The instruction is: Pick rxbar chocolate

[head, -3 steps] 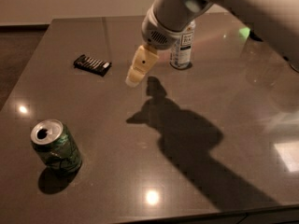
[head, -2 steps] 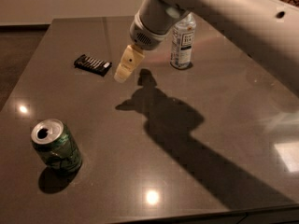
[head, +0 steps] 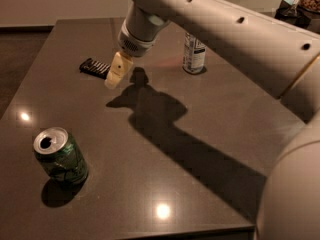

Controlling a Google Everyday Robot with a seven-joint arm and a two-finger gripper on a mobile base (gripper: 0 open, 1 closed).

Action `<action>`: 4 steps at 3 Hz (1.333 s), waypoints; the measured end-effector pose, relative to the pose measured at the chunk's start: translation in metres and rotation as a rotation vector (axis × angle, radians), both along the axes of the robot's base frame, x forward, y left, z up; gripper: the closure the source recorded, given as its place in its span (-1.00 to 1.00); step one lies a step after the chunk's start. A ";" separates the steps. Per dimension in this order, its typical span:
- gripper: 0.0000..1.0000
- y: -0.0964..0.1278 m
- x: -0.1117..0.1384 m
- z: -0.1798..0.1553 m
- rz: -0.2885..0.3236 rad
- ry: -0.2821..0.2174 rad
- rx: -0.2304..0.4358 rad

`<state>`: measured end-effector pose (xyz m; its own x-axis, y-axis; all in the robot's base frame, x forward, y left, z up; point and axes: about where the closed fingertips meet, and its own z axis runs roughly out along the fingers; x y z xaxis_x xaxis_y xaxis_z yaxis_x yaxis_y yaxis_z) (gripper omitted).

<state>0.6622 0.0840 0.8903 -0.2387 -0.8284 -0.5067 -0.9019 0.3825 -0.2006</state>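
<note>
The rxbar chocolate [head: 95, 67] is a small flat black bar with white text lines, lying on the dark table [head: 150, 184] at the back left. My gripper [head: 116, 73] hangs on the white arm just right of the bar, above the table, with its pale fingers pointing down and to the left. It holds nothing that I can see.
A green soda can [head: 61, 156] stands at the front left. A clear water bottle [head: 194, 53] stands at the back, partly hidden behind my arm. The arm's shadow falls across the middle of the table. The table's front edge is near the bottom of the view.
My arm and gripper have swung left toward the rxbar chocolate. The bar, the can and the bottle have not moved.
</note>
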 end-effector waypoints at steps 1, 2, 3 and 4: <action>-1.00 0.026 0.012 -0.016 0.017 0.027 -0.018; -1.00 0.049 0.022 -0.029 0.042 0.062 -0.029; -1.00 0.066 0.030 -0.041 0.070 0.095 -0.035; -0.68 0.081 0.037 -0.052 0.111 0.130 -0.039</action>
<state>0.6992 0.1653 0.8379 -0.2059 -0.8718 -0.4444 -0.9575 0.2732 -0.0922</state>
